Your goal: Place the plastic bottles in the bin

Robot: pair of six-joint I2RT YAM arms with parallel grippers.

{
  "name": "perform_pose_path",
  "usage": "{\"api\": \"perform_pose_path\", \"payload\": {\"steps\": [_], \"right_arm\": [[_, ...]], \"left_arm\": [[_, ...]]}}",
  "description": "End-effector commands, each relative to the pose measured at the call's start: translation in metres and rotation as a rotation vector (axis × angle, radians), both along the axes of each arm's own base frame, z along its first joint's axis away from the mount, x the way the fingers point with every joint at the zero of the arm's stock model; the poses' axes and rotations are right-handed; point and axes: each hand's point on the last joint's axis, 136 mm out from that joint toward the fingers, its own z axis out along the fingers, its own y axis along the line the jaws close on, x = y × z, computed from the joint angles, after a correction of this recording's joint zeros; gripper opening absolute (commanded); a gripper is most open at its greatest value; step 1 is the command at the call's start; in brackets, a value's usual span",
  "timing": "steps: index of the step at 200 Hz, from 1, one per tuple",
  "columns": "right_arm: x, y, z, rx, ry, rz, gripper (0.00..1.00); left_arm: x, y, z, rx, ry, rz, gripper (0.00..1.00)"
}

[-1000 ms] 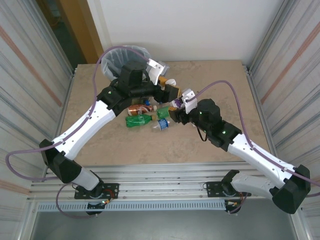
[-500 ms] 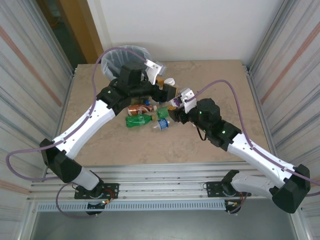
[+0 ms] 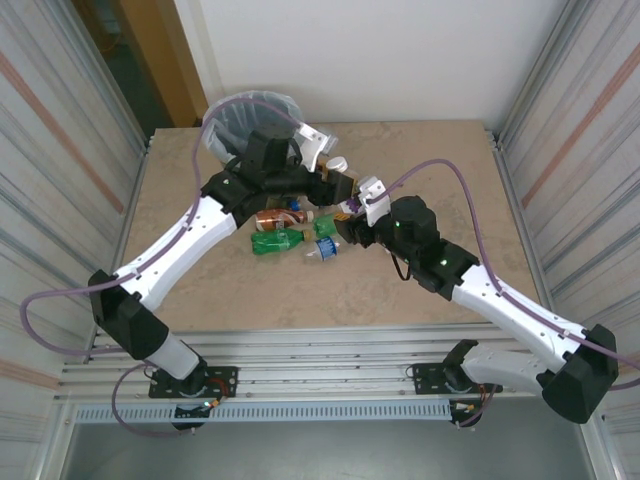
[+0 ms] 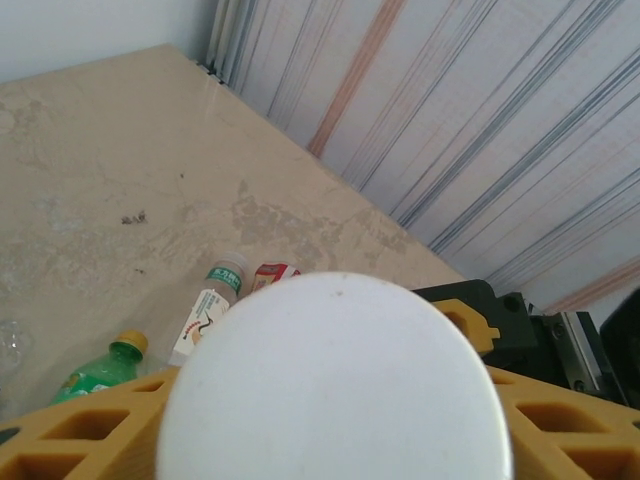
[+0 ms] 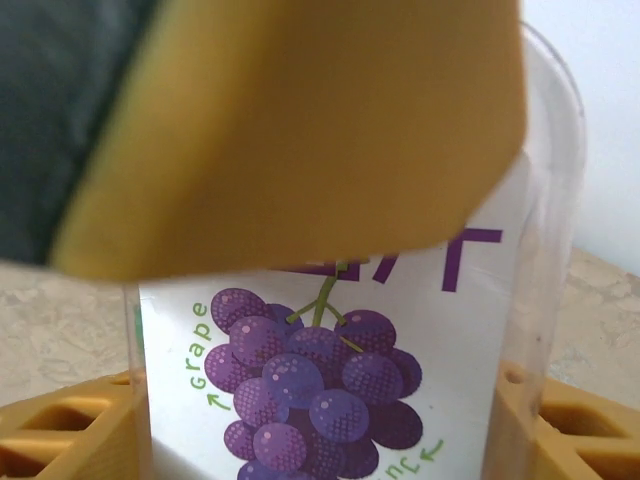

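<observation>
My left gripper (image 3: 337, 178) is closing on the white cap end of a bottle (image 3: 338, 163), just right of the bin (image 3: 232, 112). The bottle's round end (image 4: 335, 385) sits between the yellow fingers (image 4: 80, 430). Close beside it, my right gripper (image 3: 350, 213) is shut on the same bottle, clear with a purple grape label (image 5: 330, 380), held between its yellow fingers (image 5: 60, 440). More plastic bottles lie on the table below the grippers: a brown one (image 3: 270, 218), a green one (image 3: 275, 243), a blue-capped one (image 3: 325, 251) and a green-capped one with a white label (image 4: 210, 308).
The bin, with its pale liner, stands at the table's far left corner, partly behind my left arm. Corrugated metal walls (image 3: 70, 150) close in both sides. A yellow finger of the other gripper (image 5: 300, 130) hangs close above the grape bottle. The near table (image 3: 330, 295) is bare.
The left gripper's jaws have closed in on the white cap end of the grape bottle and its wrist has turned slightly. The right arm and its grape bottle have stayed put.
</observation>
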Motion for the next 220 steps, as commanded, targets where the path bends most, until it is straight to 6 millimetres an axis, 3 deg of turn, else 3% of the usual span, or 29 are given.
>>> {"api": "perform_pose_path", "payload": {"steps": [1,29,56,90,121,154,165,168,191,220], "right_arm": [[0.002,0.004,0.035,0.043,-0.089,0.007,0.35],[0.004,0.004,0.034,0.04,-0.088,0.0,0.36],[0.008,-0.001,0.031,0.025,-0.083,-0.037,0.44],[0.014,-0.012,0.033,0.049,-0.078,-0.082,0.73],[0.012,-0.022,0.045,0.114,-0.047,-0.09,1.0],[0.004,-0.038,0.058,0.149,-0.051,-0.131,0.98],[0.004,-0.043,0.055,0.148,-0.034,-0.152,0.98],[-0.001,-0.048,0.063,0.167,-0.05,-0.155,0.98],[-0.005,-0.065,0.069,0.195,-0.047,-0.219,0.98],[-0.006,-0.087,0.066,0.21,-0.001,-0.328,0.98]], "left_arm": [[-0.003,-0.001,0.002,-0.006,0.013,-0.028,0.59],[-0.002,-0.001,0.003,-0.005,0.01,-0.025,0.34],[0.0,0.004,0.012,-0.015,-0.011,-0.006,0.24],[0.013,0.015,0.036,-0.025,-0.124,0.045,0.12],[0.024,0.025,0.054,-0.022,-0.22,0.093,0.09],[0.045,0.045,0.067,-0.034,-0.267,0.175,0.07],[0.052,0.054,0.072,-0.031,-0.276,0.205,0.07],[0.053,0.056,0.074,-0.031,-0.282,0.212,0.07],[0.061,0.075,0.089,-0.022,-0.334,0.271,0.07],[0.074,0.103,0.109,-0.026,-0.406,0.355,0.07]]}}
